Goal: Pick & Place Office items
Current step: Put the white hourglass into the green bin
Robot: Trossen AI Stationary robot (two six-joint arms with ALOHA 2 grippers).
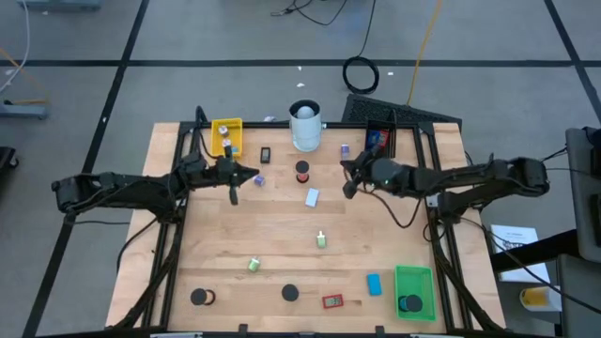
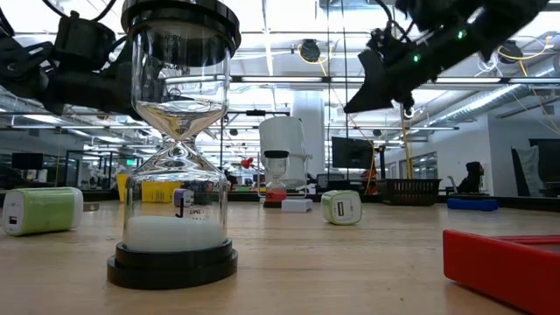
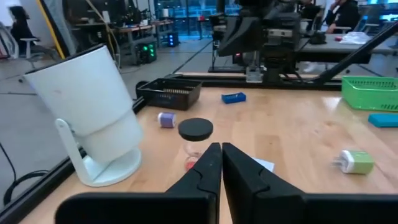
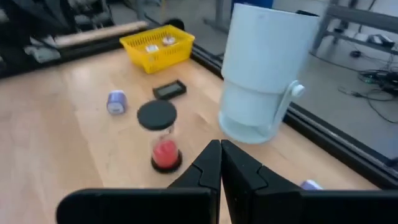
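Small office items lie scattered on the wooden table: a red-sand hourglass with a black cap, a purple piece, a white block, green-and-white pieces, black discs, a red piece and a blue one. My left gripper hovers shut left of the hourglass, holding nothing. My right gripper hovers shut right of it, also holding nothing.
A tall white cylinder stands at the far middle. A yellow tray sits far left, a black tray far right, and a green tray holding a black disc near right. A white-sand hourglass stands near the front edge.
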